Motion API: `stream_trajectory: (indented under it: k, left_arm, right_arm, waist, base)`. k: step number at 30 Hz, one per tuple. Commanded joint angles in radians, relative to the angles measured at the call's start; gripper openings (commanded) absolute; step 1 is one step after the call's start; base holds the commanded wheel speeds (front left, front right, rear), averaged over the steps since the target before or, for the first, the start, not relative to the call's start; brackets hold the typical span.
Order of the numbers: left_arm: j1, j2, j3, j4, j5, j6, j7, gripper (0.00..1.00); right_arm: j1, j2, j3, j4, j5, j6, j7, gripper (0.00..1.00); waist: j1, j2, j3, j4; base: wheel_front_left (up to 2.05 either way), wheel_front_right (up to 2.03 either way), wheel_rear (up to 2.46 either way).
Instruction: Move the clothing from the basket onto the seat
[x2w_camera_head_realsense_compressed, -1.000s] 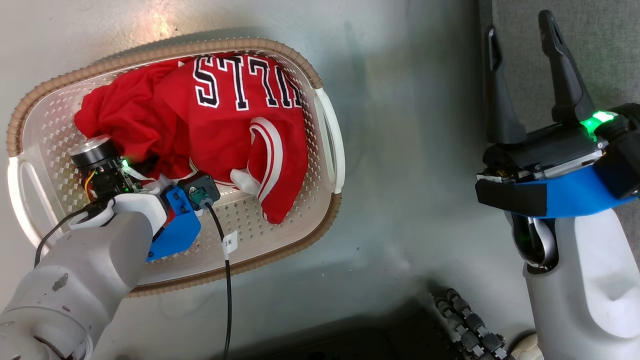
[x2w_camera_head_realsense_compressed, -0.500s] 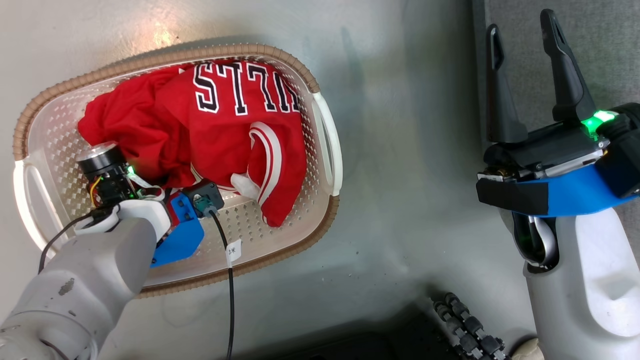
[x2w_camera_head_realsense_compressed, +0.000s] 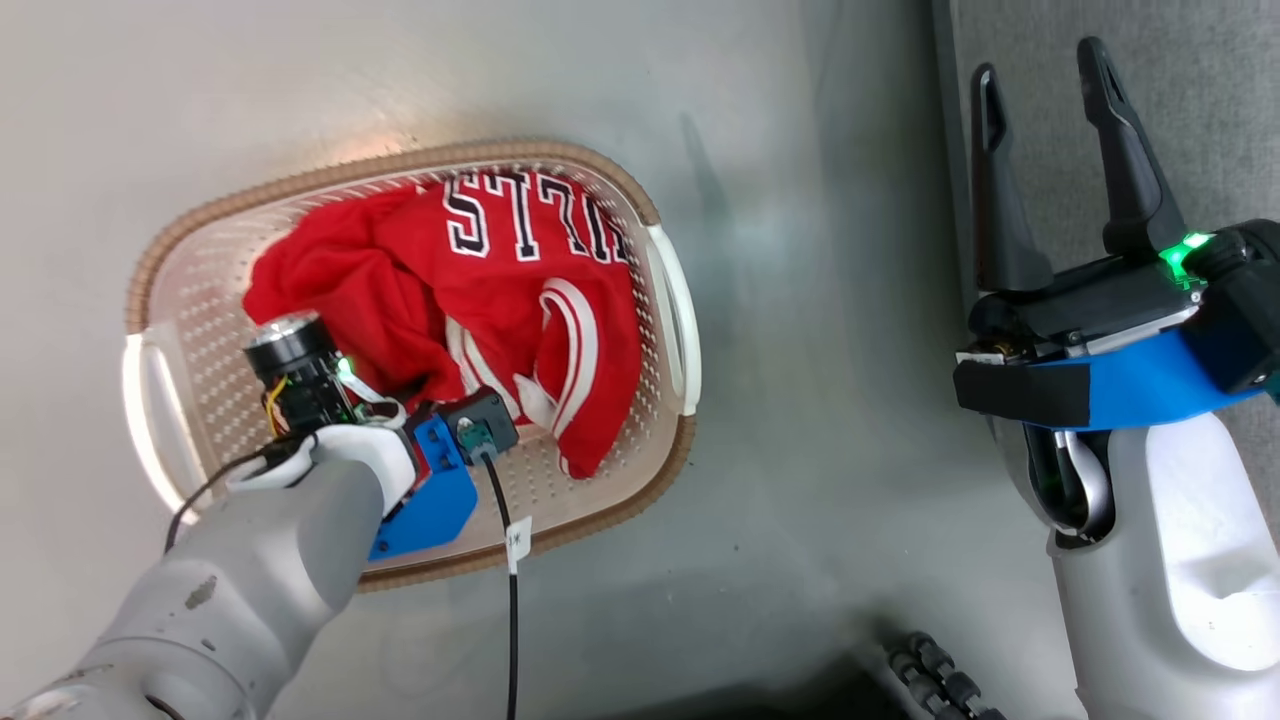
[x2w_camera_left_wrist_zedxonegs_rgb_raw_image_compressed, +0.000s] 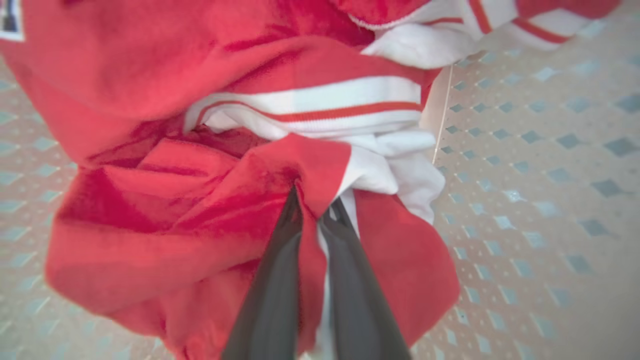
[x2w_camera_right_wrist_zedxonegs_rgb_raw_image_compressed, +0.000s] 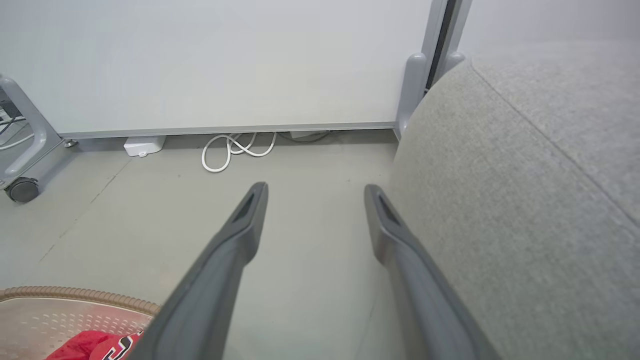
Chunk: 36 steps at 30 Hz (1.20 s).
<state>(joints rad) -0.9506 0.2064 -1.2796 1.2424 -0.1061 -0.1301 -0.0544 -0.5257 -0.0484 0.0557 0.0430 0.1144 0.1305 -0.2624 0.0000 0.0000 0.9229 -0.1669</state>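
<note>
A smooth pale grey floor (x2w_camera_head_realsense_compressed: 820, 300) spreads under everything and runs far back to a white wall panel (x2w_camera_right_wrist_zedxonegs_rgb_raw_image_compressed: 225, 60). On the right rises the large rounded sofa seat of light grey woven fabric (x2w_camera_head_realsense_compressed: 1220, 90), which shows as a broad curved flank in the right wrist view (x2w_camera_right_wrist_zedxonegs_rgb_raw_image_compressed: 525, 175); no clothing lies on the part in view.

Left of it, well apart, the cream-white perforated plastic laundry basket with the brown woven-look rim (x2w_camera_head_realsense_compressed: 400, 165) stands on the floor. The red sports clothing with white panels and stripes (x2w_camera_head_realsense_compressed: 420, 300) lies bunched inside it, filling the far and right part of the basket. White block letters outlined in dark sit toward the far rim.

The pale left arm reaches down into the basket's near left part. Its two long dark left fingers (x2w_camera_left_wrist_zedxonegs_rgb_raw_image_compressed: 280, 260) are clenched together on a fold of the clothing (x2w_camera_left_wrist_zedxonegs_rgb_raw_image_compressed: 150, 150) where red cloth meets a white panel, with the cloth pinched between the tips above the perforated basket bottom (x2w_camera_left_wrist_zedxonegs_rgb_raw_image_compressed: 550, 175).

The right fingers (x2w_camera_head_realsense_compressed: 1000, 200) stand spread wide and hold nothing, in the air by the seat's left edge, with bare floor between them (x2w_camera_right_wrist_zedxonegs_rgb_raw_image_compressed: 225, 260).

By the far wall lie a looped white cable (x2w_camera_right_wrist_zedxonegs_rgb_raw_image_compressed: 235, 150) and a small white box (x2w_camera_right_wrist_zedxonegs_rgb_raw_image_compressed: 144, 146).
</note>
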Motion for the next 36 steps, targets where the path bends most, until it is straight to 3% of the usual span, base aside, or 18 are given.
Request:
stream_trajectory:
  k: [1,15,36]
  left_arm:
    - [0.007,-0.006,-0.003,-0.006,-0.004,0.000,-0.009,0.00]
    - [0.044,-0.054,-0.003,-0.058,-0.123,0.000,-0.089,0.00]
    - [0.054,-0.068,0.029,-0.189,-0.455,0.000,-0.208,0.00]
  right_arm:
    - [0.011,-0.004,-0.002,0.004,-0.007,0.000,-0.004,1.00]
    - [0.054,-0.004,-0.024,0.050,-0.048,0.000,-0.004,1.00]
    - [0.183,-0.004,-0.062,0.115,-0.084,0.000,-0.004,1.00]
  waist:
    - [0.0000,0.0000,-0.031,0.019]
    - [0.0000,0.0000,-0.203,0.101]
    - [0.0000,0.0000,-0.494,0.209]
  base:
    - [0.00,0.00,0.00]
    - [0.00,0.00,0.00]
    - [0.00,0.00,0.00]
